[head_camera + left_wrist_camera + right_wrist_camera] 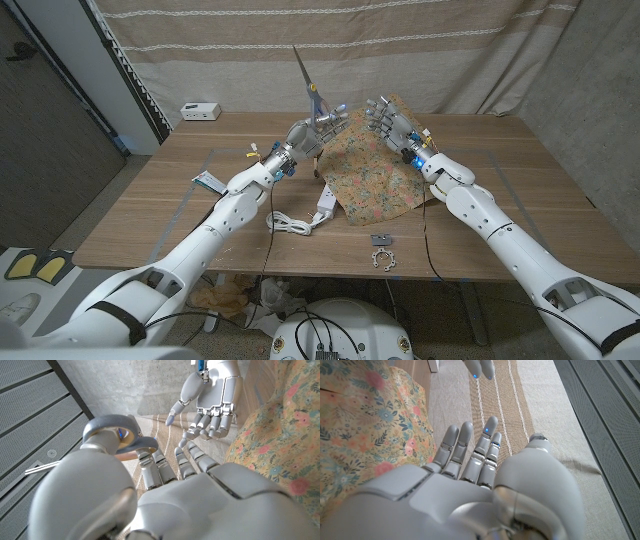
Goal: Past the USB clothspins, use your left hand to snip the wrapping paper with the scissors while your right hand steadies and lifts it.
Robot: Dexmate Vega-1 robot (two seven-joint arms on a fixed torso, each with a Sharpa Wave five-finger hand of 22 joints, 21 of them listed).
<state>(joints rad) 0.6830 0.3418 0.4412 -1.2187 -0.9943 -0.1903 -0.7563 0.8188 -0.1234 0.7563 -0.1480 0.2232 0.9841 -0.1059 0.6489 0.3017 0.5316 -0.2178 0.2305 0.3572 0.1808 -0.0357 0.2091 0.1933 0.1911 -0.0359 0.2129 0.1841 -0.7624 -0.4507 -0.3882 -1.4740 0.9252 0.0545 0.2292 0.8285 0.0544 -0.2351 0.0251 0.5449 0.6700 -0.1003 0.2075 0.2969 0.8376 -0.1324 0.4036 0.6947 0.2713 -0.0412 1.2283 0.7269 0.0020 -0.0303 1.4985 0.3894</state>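
My left hand [312, 128] grips the scissors [305, 75] over the table's far middle, blades pointing up and away. The grey handle loop [112, 435] sits around its thumb in the left wrist view. The floral wrapping paper [375, 175] lies crumpled right of centre, its far edge raised beside my right hand [392, 124]. That hand [470, 485] has its fingers [487, 435] spread with nothing between them, and the paper [365, 425] runs along its side. It hangs fingers apart [212, 395] just to the right of my left hand, next to the paper [280, 450].
A white power strip [292, 222] lies with its cord coiled to the left of the paper. A small grey clip [381, 239] and a ring-shaped piece [383, 261] sit near the front edge. A white box [200, 110] stands at the far left corner. A curtain hangs behind the table.
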